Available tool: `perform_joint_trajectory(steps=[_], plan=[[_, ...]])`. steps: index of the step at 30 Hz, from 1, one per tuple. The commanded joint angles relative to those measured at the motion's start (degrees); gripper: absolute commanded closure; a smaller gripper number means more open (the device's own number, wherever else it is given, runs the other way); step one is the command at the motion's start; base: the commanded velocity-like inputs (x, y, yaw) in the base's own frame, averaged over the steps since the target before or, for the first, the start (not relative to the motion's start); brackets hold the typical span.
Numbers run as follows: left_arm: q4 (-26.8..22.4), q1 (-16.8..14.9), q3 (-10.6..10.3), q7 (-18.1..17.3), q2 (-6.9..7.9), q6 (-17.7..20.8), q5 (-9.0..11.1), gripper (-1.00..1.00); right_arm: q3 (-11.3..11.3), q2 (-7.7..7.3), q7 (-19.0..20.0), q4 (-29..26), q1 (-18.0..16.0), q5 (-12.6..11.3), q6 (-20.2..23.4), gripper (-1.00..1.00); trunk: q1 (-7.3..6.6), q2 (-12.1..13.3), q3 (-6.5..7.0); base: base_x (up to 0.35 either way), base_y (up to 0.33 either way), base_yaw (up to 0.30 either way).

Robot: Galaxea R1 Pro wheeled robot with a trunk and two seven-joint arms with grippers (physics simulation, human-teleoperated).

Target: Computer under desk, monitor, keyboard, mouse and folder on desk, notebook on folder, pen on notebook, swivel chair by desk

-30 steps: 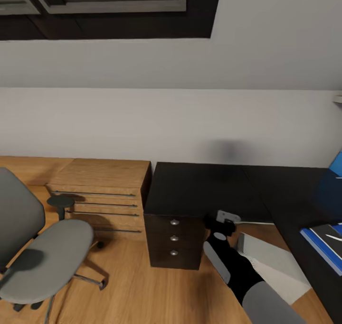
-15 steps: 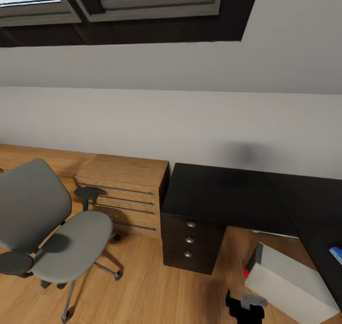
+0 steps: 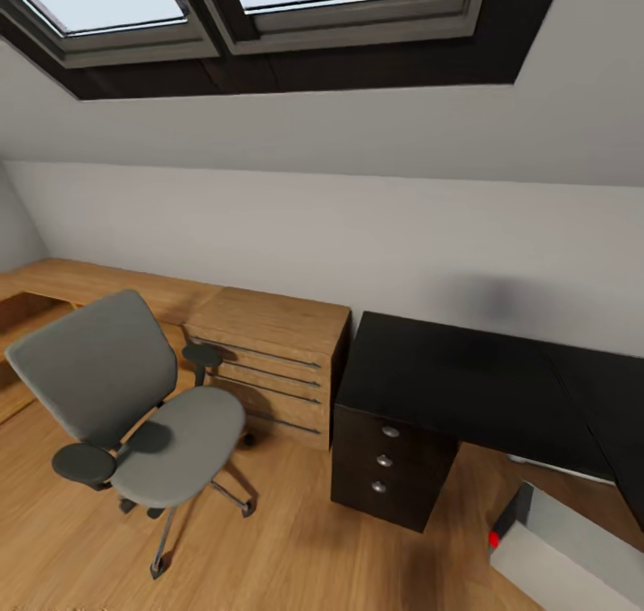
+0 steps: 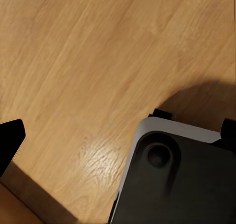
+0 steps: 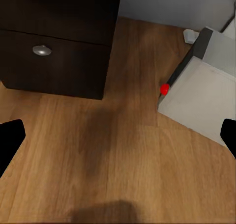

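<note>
The swivel chair (image 3: 134, 414), grey with black armrests, stands on the wood floor at the left of the head view, its seat bare. The desk (image 3: 456, 374) with its glossy black top runs from the middle to the right edge. The silver-grey computer (image 3: 572, 562) sits on the floor beside the desk's drawers, red light (image 3: 493, 539) lit; the right wrist view shows the computer (image 5: 201, 94) too. My right gripper (image 5: 118, 135) hangs open above the floor in front of the drawers. Over bare floor my left gripper (image 4: 118, 135) is open, beside my own dark base (image 4: 172, 180).
A dark three-drawer pedestal (image 3: 389, 472) holds up the desk's left end. Light wooden low shelving (image 3: 268, 360) stands between chair and desk along the white wall. Skylight windows (image 3: 268, 12) sit in the sloped ceiling. Open floor lies in front of the chair.
The head camera has swung up and to the left, shifting chair, shelving and desk rightward in the picture. The right arm and the blue folder on the desk have dropped out of the frame.
</note>
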Motion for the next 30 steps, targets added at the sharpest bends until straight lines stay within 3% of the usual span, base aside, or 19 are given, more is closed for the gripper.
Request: perform_joint_trajectory(steps=[1, 6, 25, 30], plan=[[0.13, -0.05, -0.7, 0.28, 0.02, -0.39, 0.54, -1.0, 0.52, 0.05, -0.32, 0.14, 0.05, -0.15, -0.75, -1.0, -0.2, 0.34, 0.17, 0.0, 0.0, 0.114], [0.4, -0.05, -1.3, 0.31, -0.02, -0.87, 0.59, -1.0, 0.53, 0.0, -0.3, 0.18, 0.44, -0.13, -2.8, -1.0, -1.3, 2.35, 1.5, 0.0, 0.0, 0.043], [0.54, -0.05, -1.2, 0.32, 0.03, -0.5, 0.7, -1.0, 0.58, 0.14, -0.3, 0.18, 0.88, -0.12, -3.79, -1.0, -5.48, 9.97, 6.66, 0.0, 0.0, 0.003], [0.54, -0.05, -1.17, 0.32, 0.03, -0.39, 0.76, -1.0, 0.56, 0.17, -0.3, 0.16, 0.88, -0.12, -4.02, -1.0, -5.48, 9.97, 7.12, 0.0, 0.0, 0.0]])
